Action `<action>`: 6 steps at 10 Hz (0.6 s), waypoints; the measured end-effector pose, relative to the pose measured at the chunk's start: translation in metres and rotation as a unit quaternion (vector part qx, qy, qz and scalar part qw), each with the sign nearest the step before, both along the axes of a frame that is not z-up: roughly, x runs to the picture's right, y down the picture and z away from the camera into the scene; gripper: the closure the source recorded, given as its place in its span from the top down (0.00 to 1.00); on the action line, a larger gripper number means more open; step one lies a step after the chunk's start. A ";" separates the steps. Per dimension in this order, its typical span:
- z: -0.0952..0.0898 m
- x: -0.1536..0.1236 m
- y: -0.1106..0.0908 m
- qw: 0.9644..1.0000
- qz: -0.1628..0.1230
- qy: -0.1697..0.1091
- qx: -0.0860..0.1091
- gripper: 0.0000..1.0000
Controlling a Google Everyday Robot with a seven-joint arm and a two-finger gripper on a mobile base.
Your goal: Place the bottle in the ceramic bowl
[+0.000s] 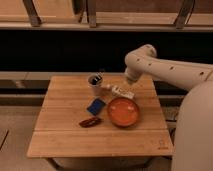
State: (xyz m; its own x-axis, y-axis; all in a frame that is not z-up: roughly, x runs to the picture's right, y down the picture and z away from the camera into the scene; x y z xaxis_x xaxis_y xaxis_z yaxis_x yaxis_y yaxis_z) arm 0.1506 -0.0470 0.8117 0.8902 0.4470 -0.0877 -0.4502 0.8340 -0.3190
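Observation:
The pale bottle [119, 91] lies on its side on the wooden table [65, 140], between the grey cup and the far rim of the glossy orange ceramic bowl [123, 112]. The bowl sits right of the table's centre and looks empty. My gripper [130, 83] hangs at the end of the white arm, well above the table and behind the bowl. It does not touch the bottle.
A grey cup [95, 83] holding dark items stands at the back of the table, left of the bottle. A blue flat item [96, 106] and a dark reddish-brown item [90, 122] lie left of the bowl. A dark shelf runs behind the table.

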 end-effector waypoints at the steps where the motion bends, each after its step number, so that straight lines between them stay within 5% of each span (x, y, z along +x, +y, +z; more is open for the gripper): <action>1: -0.005 0.017 -0.013 1.000 -0.009 -0.008 0.010 0.80; 4: -0.004 0.031 -0.022 1.000 -0.015 -0.020 0.017 0.80; 6: 0.037 0.005 -0.001 0.999 0.003 -0.041 -0.008 0.80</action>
State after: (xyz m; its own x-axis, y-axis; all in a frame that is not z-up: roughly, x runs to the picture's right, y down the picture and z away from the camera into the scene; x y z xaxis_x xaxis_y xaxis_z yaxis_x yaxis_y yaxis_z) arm 0.1555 -0.0483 0.8484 0.8919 0.4518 -0.0213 -0.4271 0.8257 -0.3686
